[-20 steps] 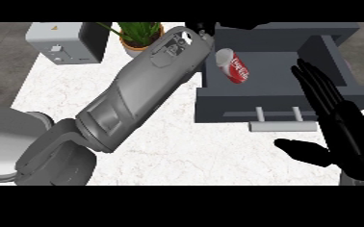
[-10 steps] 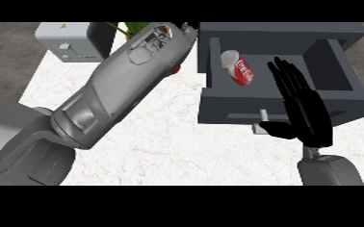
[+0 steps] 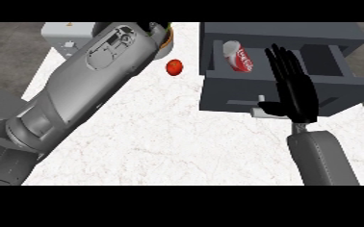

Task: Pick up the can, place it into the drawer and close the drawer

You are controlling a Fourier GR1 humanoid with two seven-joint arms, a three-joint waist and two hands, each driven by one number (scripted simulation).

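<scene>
A red and white can [image 3: 238, 56] lies tilted inside the open grey drawer [image 3: 213, 84] at the upper right. My right hand [image 3: 293, 87] is open with straight fingers pointing away from me. It lies over the drawer's front panel, its thumb beside the pale handle [image 3: 259, 106], just right of the can and apart from it. My left forearm [image 3: 92, 84] rises from the lower left to the top centre. Of the left hand [image 3: 148, 27] only a dark bit shows at the top edge.
A small red round fruit [image 3: 174, 67] sits on the white marble counter [image 3: 163, 139] left of the drawer. A grey boxy appliance [image 3: 68, 36] stands at the top left, partly behind my left forearm. The counter's left edge runs diagonally at the far left.
My right hand has moved left and forward from the right edge onto the drawer's front. The can stays in the drawer. The red fruit has come into sight beside my left forearm.
</scene>
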